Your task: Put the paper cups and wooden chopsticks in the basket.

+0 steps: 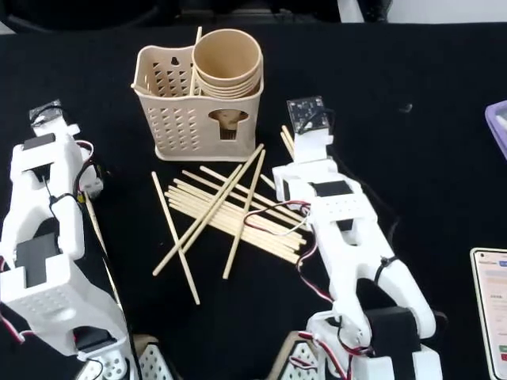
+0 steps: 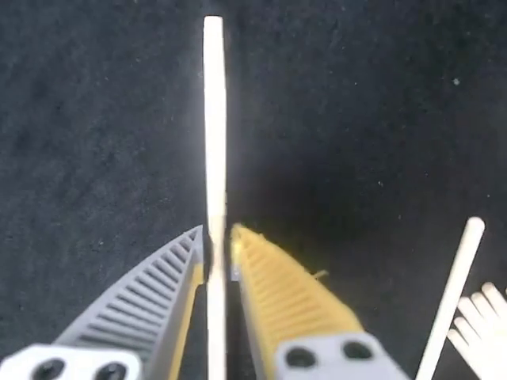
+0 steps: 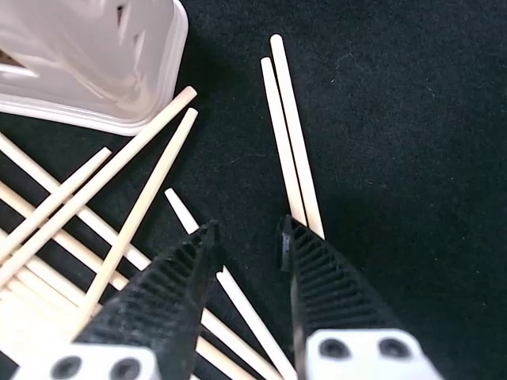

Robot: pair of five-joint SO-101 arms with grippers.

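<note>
The left claw (image 2: 215, 253) is slightly open around one pale wooden chopstick (image 2: 212, 119) above the black surface (image 1: 412, 158). The right claw (image 3: 247, 241) stands moderately open over a pair of chopsticks (image 3: 285, 127) just beside the beige perforated plastic basket (image 1: 170, 119). The basket holds a stack of brown paper cups (image 1: 227, 55). Loose wooden chopsticks (image 1: 230, 210) lie criss-crossed in front of it. The print on the phone screen (image 1: 491, 309) is too small to read.

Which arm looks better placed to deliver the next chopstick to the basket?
Probably left: the left end effector is slightly open around a chopstick, ready to grip and carry to the basket. The right end effector is open above two chopsticks, holding nothing.
</note>
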